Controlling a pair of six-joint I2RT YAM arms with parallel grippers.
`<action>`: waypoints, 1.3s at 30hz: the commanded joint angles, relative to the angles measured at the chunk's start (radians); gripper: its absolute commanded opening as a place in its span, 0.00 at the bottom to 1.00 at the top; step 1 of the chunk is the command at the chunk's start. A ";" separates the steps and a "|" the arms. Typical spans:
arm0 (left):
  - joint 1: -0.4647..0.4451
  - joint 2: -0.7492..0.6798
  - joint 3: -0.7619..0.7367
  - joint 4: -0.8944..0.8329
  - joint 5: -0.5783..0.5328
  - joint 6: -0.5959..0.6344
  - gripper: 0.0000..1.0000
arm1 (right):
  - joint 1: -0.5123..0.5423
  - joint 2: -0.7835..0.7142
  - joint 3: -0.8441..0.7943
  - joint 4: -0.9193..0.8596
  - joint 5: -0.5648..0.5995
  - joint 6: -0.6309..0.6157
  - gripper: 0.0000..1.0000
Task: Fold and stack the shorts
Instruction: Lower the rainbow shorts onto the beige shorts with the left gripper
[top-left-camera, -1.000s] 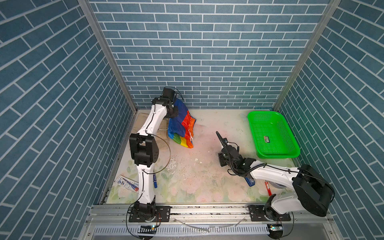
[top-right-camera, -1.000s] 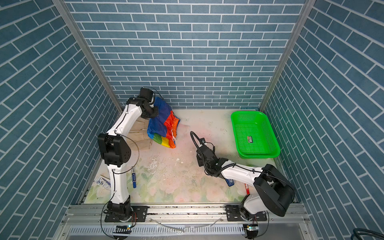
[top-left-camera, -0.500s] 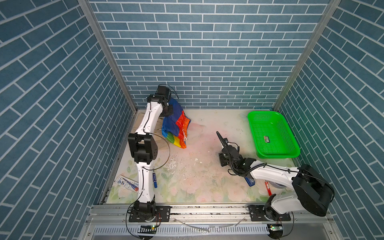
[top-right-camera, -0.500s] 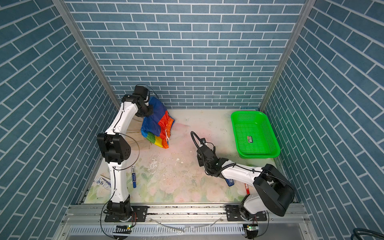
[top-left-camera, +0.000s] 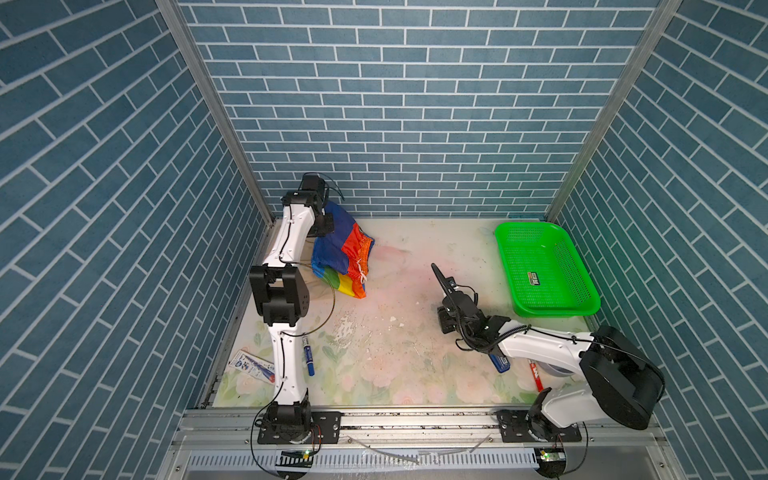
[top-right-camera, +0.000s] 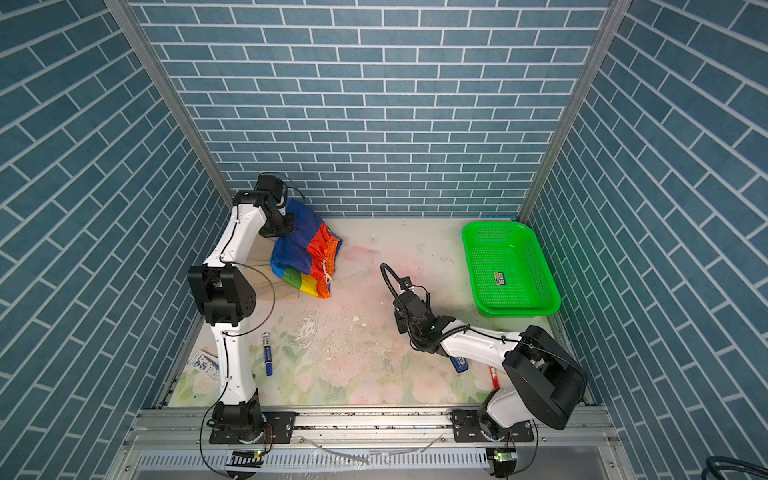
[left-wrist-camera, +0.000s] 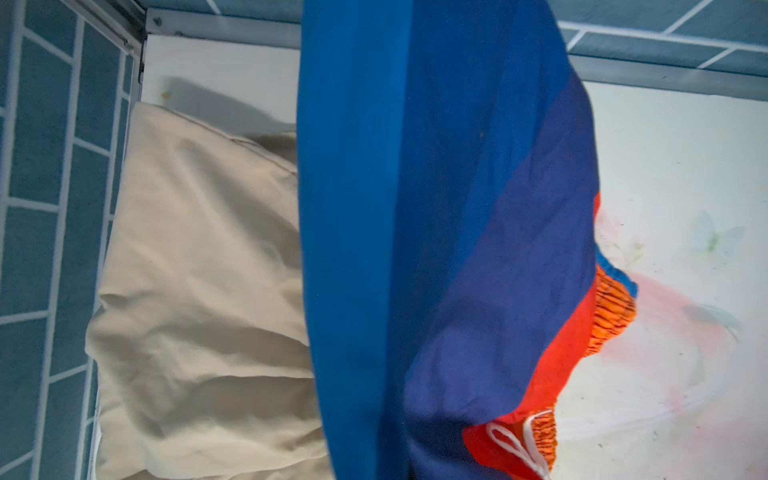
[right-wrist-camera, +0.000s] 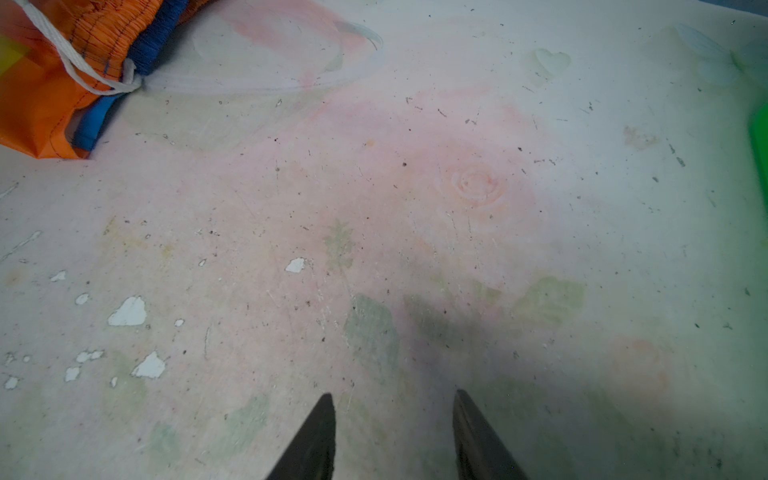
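The rainbow-striped shorts (top-left-camera: 341, 254) (top-right-camera: 306, 253) hang from the left tool (top-left-camera: 327, 226) (top-right-camera: 286, 226) at the far left of the worktop (top-left-camera: 395, 353), near the back wall. The blue panels are uppermost. The orange-red waistband and white drawstring sit lower on the side facing the middle, and the green and yellow stripes are at the bottom. In the right wrist view the lowest orange corner (right-wrist-camera: 41, 124) appears to rest on the worktop.

The left tool's fingertips are buried in the cloth, but it is clamped tight on the fabric. In the left wrist view the blue cloth (left-wrist-camera: 415, 228) drapes right in front of the camera. Beside it the beige shorts (left-wrist-camera: 199, 291) lie creased in the far left corner, against the side wall.

The right tool (right-wrist-camera: 392, 403) (top-left-camera: 444, 323) hovers low over the middle of the worktop, well apart from both pairs. Its jaws stand partly apart and hold nothing.

A green basket (top-left-camera: 552, 309) (top-right-camera: 515, 311) sits at the far right. A blue marker (top-left-camera: 307, 358) and a printed packet (top-left-camera: 251, 368) lie near the left arm's base, and a red pen (top-left-camera: 534, 374) lies near the right arm's.
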 joint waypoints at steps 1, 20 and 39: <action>0.030 -0.019 -0.014 0.008 -0.007 0.021 0.00 | -0.006 0.019 -0.012 0.004 0.019 0.015 0.47; 0.119 -0.023 0.018 0.006 0.030 0.016 0.00 | -0.007 0.054 0.011 -0.008 0.011 0.025 0.46; 0.234 -0.035 -0.142 0.092 0.008 0.014 0.03 | -0.007 0.084 0.010 -0.011 0.014 0.025 0.46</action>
